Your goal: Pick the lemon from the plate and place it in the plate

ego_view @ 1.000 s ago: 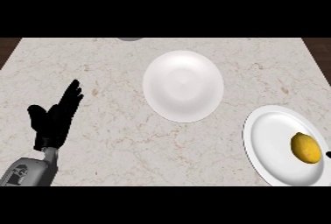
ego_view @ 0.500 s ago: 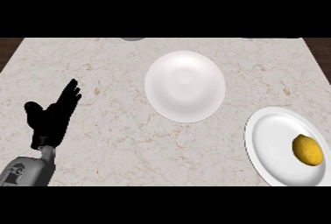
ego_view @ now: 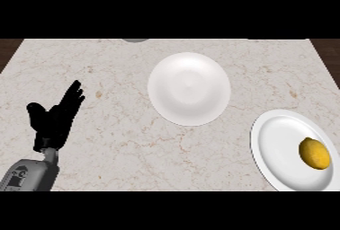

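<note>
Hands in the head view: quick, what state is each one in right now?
Left hand: open, fingers straight, holding nothing, at the view's left over the counter.
Right hand: not in view, so its state cannot be told.

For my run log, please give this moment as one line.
lemon: on right plate | centre plate: bare | left hand: open, resting at left | right hand: not in view | pick: not begun
</note>
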You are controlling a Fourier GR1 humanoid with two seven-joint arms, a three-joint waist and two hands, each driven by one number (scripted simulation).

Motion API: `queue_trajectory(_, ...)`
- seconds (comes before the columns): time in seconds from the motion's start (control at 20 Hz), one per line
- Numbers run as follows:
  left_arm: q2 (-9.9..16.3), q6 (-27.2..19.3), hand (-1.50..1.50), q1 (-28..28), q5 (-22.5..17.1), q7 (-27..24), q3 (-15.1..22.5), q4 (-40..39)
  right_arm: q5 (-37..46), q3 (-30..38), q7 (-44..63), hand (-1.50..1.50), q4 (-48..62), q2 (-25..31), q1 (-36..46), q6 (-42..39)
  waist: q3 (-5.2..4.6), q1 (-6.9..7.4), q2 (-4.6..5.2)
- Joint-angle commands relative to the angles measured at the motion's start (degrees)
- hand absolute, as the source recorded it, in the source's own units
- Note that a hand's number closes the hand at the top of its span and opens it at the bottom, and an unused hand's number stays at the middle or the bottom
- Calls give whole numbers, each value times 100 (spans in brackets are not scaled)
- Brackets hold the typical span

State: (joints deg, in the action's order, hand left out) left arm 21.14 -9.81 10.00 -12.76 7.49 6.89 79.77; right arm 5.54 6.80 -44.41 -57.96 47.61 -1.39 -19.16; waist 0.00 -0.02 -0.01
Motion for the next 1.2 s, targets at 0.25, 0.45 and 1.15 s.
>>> queue_trajectory(0.25,-8,325,0,-10,-19,-167,-374,-257,1015,-390,1117,-150,-696,-27,88,346,-4,-4,1)
queue_trajectory(0.45,-76,278,0,190,161,246,-344,-60,1441,-559,1383,-150,-800,-212,149,334,-2,-11,1)
queue_trajectory(1.15,-277,672,0,-193,447,194,-776,247,2303,-341,1930,-150,-1201,-597,182,-134,-1,-9,-6)
